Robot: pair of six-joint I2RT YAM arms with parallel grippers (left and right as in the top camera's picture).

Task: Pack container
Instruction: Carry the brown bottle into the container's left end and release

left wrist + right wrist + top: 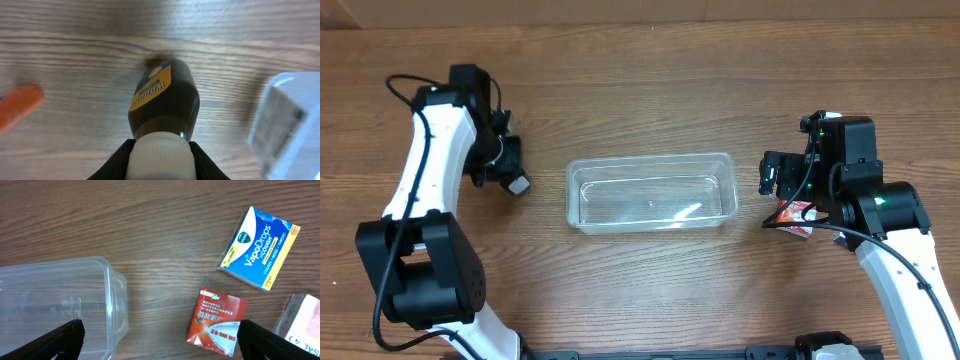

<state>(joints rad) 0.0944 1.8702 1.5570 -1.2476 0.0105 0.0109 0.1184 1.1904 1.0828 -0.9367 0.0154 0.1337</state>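
Observation:
The clear plastic container (652, 192) sits empty mid-table; its end shows in the right wrist view (60, 305) and blurred in the left wrist view (285, 125). My left gripper (510, 172) is left of it, shut on the white cap of a dark bottle (165, 100) with a yellow-blue label, held above the table. My right gripper (770, 175) is open and empty, just right of the container, its fingers (160, 340) spread above a red sachet (216, 321), also seen in the overhead view (794, 216).
A blue and yellow VapoDrops box (259, 247) lies beyond the sachet. A pink-white packet (302, 325) shows at the right edge. An orange object (20, 105) lies blurred at the left of the left wrist view.

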